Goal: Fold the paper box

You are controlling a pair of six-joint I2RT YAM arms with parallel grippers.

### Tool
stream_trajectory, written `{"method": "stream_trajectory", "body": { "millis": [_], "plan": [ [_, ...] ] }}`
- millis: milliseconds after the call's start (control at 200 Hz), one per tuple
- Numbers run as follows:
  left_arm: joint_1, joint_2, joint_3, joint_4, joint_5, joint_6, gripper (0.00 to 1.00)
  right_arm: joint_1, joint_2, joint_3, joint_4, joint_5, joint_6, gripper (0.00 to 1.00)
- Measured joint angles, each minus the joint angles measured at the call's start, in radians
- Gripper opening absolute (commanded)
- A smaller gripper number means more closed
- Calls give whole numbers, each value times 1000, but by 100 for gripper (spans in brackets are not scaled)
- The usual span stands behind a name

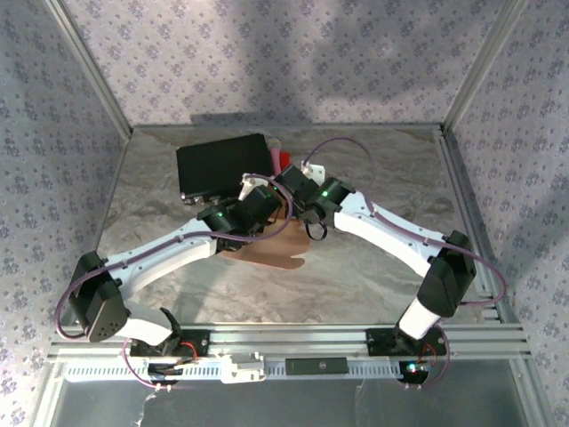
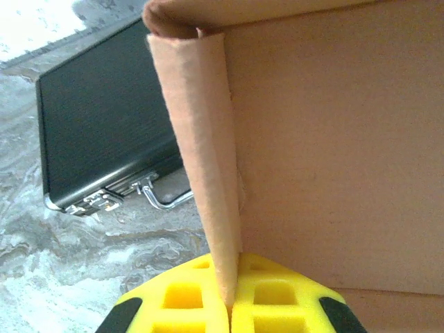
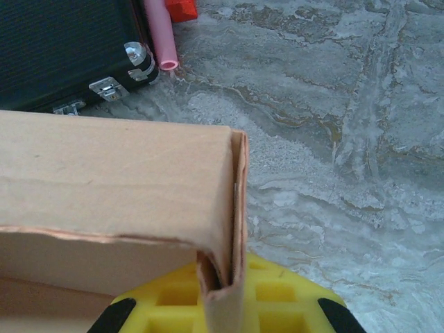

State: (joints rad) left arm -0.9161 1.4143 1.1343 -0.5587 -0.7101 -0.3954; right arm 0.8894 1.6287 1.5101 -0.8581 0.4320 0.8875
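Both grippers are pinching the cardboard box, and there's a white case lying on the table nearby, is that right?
Not quite: the case is black, not white, as the left wrist view shows. The rest holds: the left gripper and the right gripper each pinch an edge of the cardboard box, and the case lies on the table nearby.

Both arms are built of white shell links [image 1: 169, 253] joined by black motor housings [image 1: 444, 276]. A small green light [image 1: 324, 191] glows just behind each pincer, and thin purple cables [image 1: 60, 307] loop back from there. The left pincer [image 2: 229, 305] and right pincer [image 3: 222, 305] carry bright yellow gridded pads [image 2: 184, 295] with black outer edges.
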Motion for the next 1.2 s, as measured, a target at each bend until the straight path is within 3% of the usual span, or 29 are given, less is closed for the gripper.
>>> {"method": "stream_trajectory", "body": {
  "millis": [65, 190, 300, 380, 820, 1109, 1199],
  "plan": [
    [-11, 3, 2, 0, -24, -3, 1, -2, 0, 0, 0, 0, 4, 0],
    [-20, 3, 2, -6, -42, -9, 35, -5, 0, 0, 0, -2, 6, 0],
    [-21, -1, 12, -23, -35, -4, 56, -8, 0, -2, 3, -11, 7, 0],
    [-22, -14, 39, -48, -27, 3, 62, -14, 0, -7, 11, -17, 7, 0],
    [85, -39, 146, -84, 153, 53, 63, -36, 0, -22, 39, -55, 7, 0],
    [85, 16, 146, -95, 141, 86, 54, -46, -1, -22, 47, -86, 7, 0],
    [85, 27, 146, -92, 118, 103, 43, -46, -3, -22, 50, -98, 7, 0]
  ]
}}
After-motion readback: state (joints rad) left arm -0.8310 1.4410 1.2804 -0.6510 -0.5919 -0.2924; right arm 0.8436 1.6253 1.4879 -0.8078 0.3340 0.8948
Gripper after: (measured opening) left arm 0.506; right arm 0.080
